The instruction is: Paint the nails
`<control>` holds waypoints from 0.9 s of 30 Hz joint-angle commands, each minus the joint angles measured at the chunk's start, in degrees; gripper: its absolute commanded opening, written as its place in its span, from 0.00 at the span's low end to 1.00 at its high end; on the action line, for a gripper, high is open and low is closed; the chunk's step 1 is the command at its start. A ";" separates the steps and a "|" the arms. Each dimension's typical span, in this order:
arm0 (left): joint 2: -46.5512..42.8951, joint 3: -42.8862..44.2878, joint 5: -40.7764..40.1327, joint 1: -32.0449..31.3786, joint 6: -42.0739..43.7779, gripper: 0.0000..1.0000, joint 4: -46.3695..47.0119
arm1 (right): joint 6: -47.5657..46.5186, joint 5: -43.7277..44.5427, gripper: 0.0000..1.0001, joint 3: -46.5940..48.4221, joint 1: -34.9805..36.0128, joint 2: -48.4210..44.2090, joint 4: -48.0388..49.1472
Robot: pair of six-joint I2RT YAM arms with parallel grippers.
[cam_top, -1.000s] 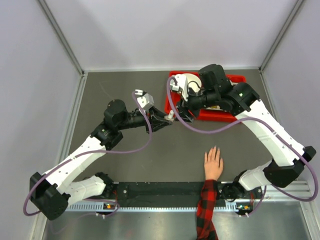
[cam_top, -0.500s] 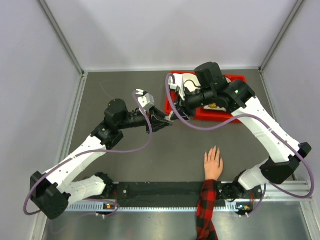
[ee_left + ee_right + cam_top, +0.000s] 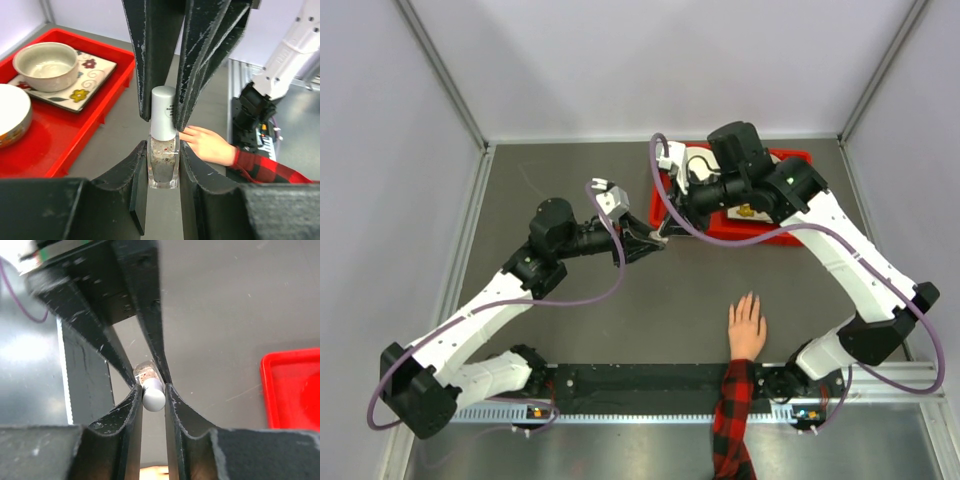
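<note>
**Polish bottle gripped from two sides beside the red tray**

We find the nails (image 3: 751,298) at the fingertips of a human hand (image 3: 747,326). The hand lies flat, palm down, on the dark table (image 3: 580,320), on the near side of the red tray (image 3: 798,157) and well apart from it. From above the nails are too small for us to tell whether any colour is on them. A red-and-black plaid sleeve (image 3: 733,420) covers the wrist.

Just off the tray's left edge we see a small polish bottle (image 3: 163,162) of clear glass, its contents pale with dark flecks. The left gripper (image 3: 162,172) is closed on the glass body, with one finger pressed against each side. The right gripper (image 3: 153,399) reaches in from over the tray. Its fingers are drawn in against the white cap (image 3: 163,111) and touch it on both sides.

Inside the tray we note a grey bowl (image 3: 46,65) standing on a flower-patterned square plate (image 3: 95,80), and a white bowl (image 3: 10,112) beside them.
</note>
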 commanded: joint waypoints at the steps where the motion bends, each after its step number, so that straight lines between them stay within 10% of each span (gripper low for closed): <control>1: -2.96 -0.05 -7.96 -0.31 0.44 0.00 6.13 | 12.54 11.18 0.00 0.10 2.95 0.81 4.37; 8: -4.11 -1.37 -16.94 -0.31 1.67 0.00 8.52 | 55.65 59.17 0.00 6.26 13.41 4.86 -3.54; 17: -4.02 -2.25 -17.12 -0.22 1.75 0.00 8.78 | 61.97 58.52 0.00 5.99 17.46 4.77 3.06; 22: -4.81 -1.90 -14.23 -0.31 2.28 0.00 7.11 | 43.93 54.40 0.83 4.07 16.24 -1.80 5.60; 27: -3.67 -0.32 -6.59 -0.22 0.44 0.00 6.41 | 19.81 25.09 0.90 -5.51 5.08 -11.83 14.22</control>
